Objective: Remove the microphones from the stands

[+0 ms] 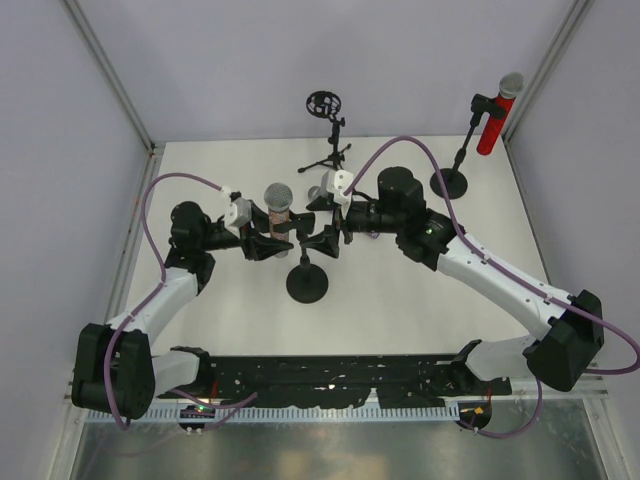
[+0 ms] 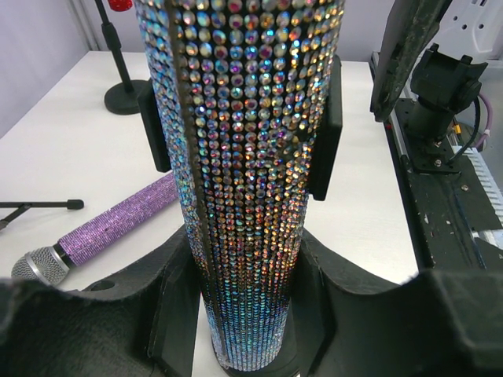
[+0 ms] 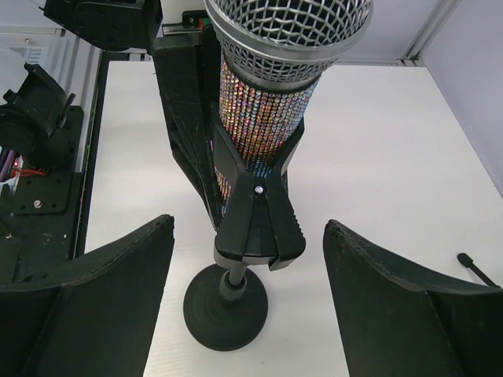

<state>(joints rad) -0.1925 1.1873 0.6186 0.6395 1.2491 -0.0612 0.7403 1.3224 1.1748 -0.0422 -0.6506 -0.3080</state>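
The microphone (image 1: 278, 200) has a silver mesh head (image 3: 287, 31) and a body of glittering rhinestones (image 2: 251, 157). It stands upright in the black clip (image 3: 258, 220) of a short stand with a round base (image 3: 225, 306) at the middle of the table. My left gripper (image 2: 250, 314) is shut on the lower body, below the clip, with its pads pressed against both sides. From the opposite side, my right gripper (image 3: 251, 290) is open. Its fingers (image 3: 401, 306) flank the clip and the stand's pole without touching them.
A purple glitter microphone (image 2: 102, 236) lies on the table beside the stand. A red microphone (image 1: 492, 125) sits on a second stand (image 1: 449, 183) at the back right. A tripod with an empty shock mount (image 1: 323, 105) stands at the back centre. White walls close in the sides.
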